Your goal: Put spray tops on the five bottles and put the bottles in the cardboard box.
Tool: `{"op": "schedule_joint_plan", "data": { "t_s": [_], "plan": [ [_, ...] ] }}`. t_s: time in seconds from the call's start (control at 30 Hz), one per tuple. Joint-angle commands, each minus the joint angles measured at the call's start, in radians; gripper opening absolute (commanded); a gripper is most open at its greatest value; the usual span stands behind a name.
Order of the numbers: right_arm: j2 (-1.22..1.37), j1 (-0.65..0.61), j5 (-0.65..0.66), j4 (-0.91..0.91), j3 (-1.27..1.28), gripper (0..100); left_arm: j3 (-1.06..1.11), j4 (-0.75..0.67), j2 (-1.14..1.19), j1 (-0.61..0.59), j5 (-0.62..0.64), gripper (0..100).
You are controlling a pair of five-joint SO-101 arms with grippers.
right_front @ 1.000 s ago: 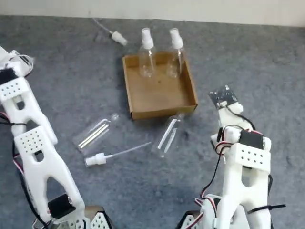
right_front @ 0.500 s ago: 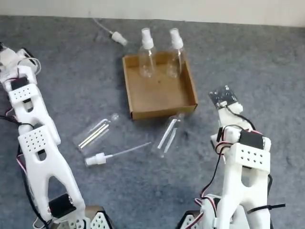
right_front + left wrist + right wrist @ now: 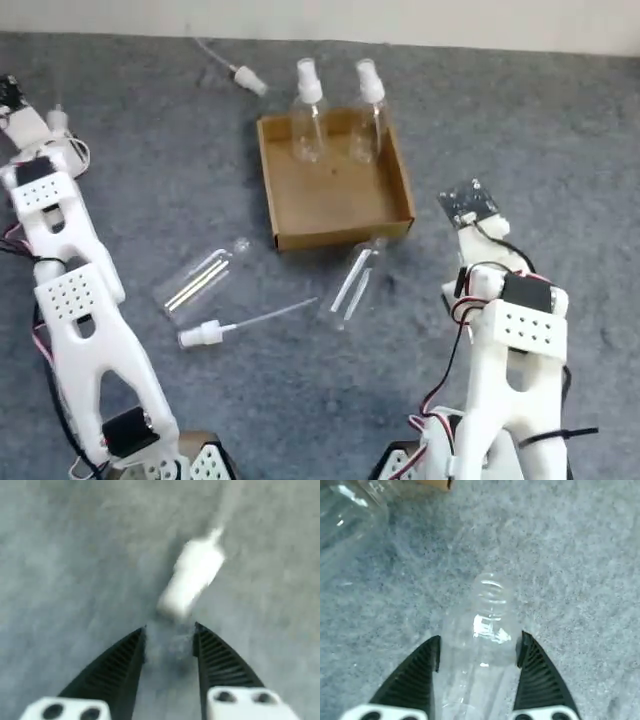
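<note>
Bench [image 3: 540, 120] has a grey, carpet-like surface. In the high view the cardboard box [image 3: 335, 195] sits at centre frame, a little above the middle. Two bottles with tops fitted stand upright inside it along the far wall. The left capped bottle [image 3: 309, 125] and right capped bottle [image 3: 366, 125] are side by side, not touching.

Outside the box:
- First lying bottle [image 3: 198, 279], no top, on its side at lower left of the box.
- Second lying bottle [image 3: 350, 282], no top, just below the box's near wall, its neck toward the box's lower right corner.
- Long-tube spray top [image 3: 200, 333] lies on the bench below the first lying bottle, its tube running right toward the second.
- Far spray top [image 3: 248, 78] sits in the upper frame, up-left of the box, with a thin tube trailing to the upper left.

Left arm [image 3: 60, 270] runs along the left edge, wrist in the upper left corner. In the left wrist view the left pincer [image 3: 170, 629] is apart with nothing between the fingers. A blurred spray top [image 3: 192, 577] lies on the bench just beyond the fingertips, apart from them.

Right arm [image 3: 505, 340] is at lower right. In the right wrist view the right pincer [image 3: 480, 637] is clamped on an open-necked bottle [image 3: 490, 595]. One finger sits on each side of its shoulder, and the neck points away from the wrist. Part of another clear bottle [image 3: 347, 515] shows at upper left of that frame, and a corner of the box at the top edge.
</note>
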Motion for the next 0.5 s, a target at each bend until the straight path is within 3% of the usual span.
{"op": "schedule_joint_plan", "data": {
  "t_s": [0.0, 0.1, 0.27, 0.4, 0.47],
  "plan": [
    [-0.001, 0.013, 0.006, -0.015, -0.004, 0.3, -0.200, 0.391, -0.059, -0.051, -0.014, 11],
    [-0.001, 0.013, 0.006, -0.015, -0.004, 0.3, -0.302, 0.589, -0.076, -0.071, -0.120, 11],
    [-0.001, 0.012, 0.006, -0.015, -0.004, 0.3, -0.286, 0.727, -0.205, -0.082, -0.235, 11],
    [-0.001, 0.012, 0.006, -0.015, -0.004, 0.3, -0.288, 0.741, -0.277, -0.094, -0.235, 11],
    [-0.001, 0.008, 0.006, -0.015, -0.004, 0.3, -0.288, 0.683, -0.303, -0.093, -0.233, 11]
  ]
}}
